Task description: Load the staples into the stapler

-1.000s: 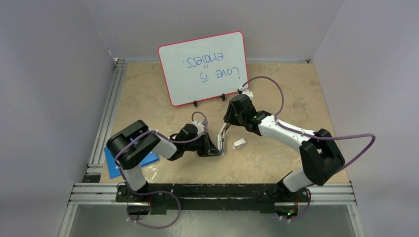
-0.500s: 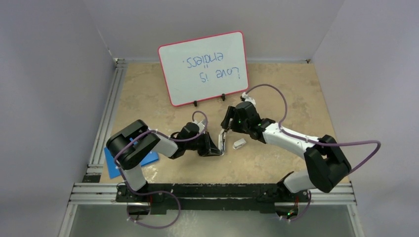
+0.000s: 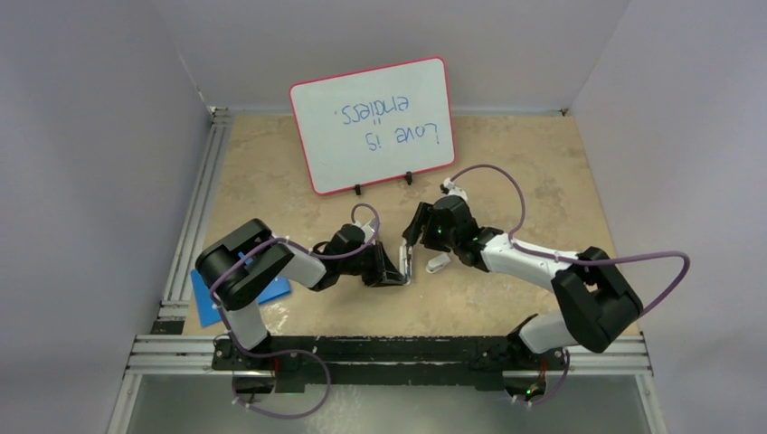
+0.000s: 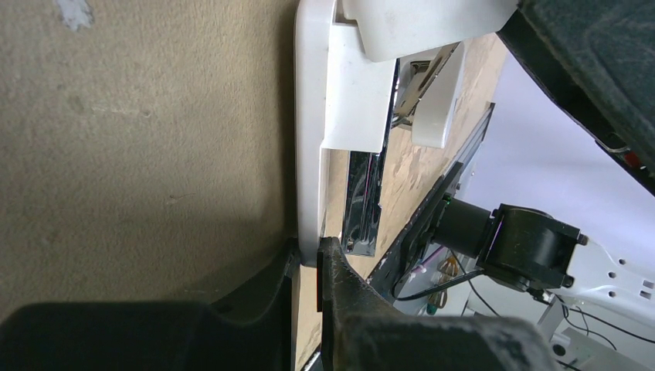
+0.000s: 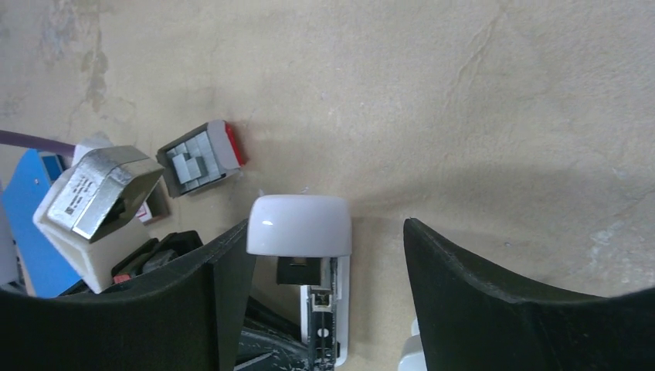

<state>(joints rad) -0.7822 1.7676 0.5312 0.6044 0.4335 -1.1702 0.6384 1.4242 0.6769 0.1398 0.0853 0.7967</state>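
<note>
Overhead, slim white plastic stapler (image 3: pixel 406 262) at centre of tabletop (image 3: pixel 271 181), long axis near-to-far edge. Left wrist: left end effector (image 4: pixel 309 251) clamped on its end. Right wrist: right end effector (image 5: pixel 328 232) apart, straddling its top; silvery-grey staples (image 5: pixel 193 165) just beside.

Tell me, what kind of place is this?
Probably a robotics lab test cell: the left arm and right arm are mounted on an aluminium frame at a tabletop boxed in by plain grey walls, with a whiteboard propped at the back.

I record bright, even, diffuse light. Top view is sharp. In the left wrist view, fingers (image 4: pixel 116 340) are blurred at 6 o'clock.
</note>
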